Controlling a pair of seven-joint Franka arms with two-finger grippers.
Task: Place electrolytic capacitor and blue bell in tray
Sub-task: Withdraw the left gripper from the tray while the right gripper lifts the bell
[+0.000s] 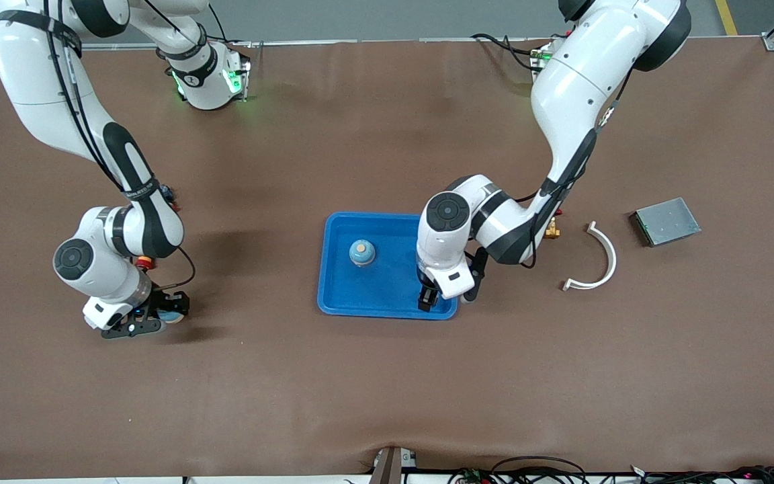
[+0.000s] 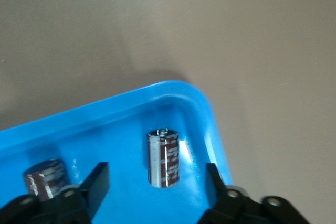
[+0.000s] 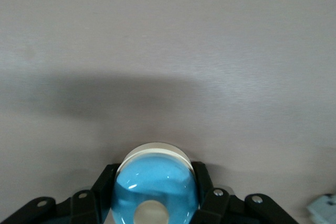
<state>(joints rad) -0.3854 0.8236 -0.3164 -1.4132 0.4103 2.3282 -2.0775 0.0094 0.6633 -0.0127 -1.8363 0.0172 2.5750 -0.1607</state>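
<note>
Toward the right arm's end of the table, we see the right gripper down at the brown table, its fingers clenched on a blue bell; the bell's glossy dome fills the space between them in the right wrist view. Moving along to the middle of the table, we find the tray, bright blue with a raised rim, and in it a second small blue dome with a tan top. At the tray's corner nearest the front camera, toward the left arm's end, the left gripper hangs low with its fingers spread apart, released. Between them an electrolytic capacitor lies on its side on the tray floor, touching neither finger, and a second capacitor lies beside it in the tray. Farther toward the left arm's end, well apart from the tray, a white curved piece lies on the table, and past it a grey metal plate.
</note>
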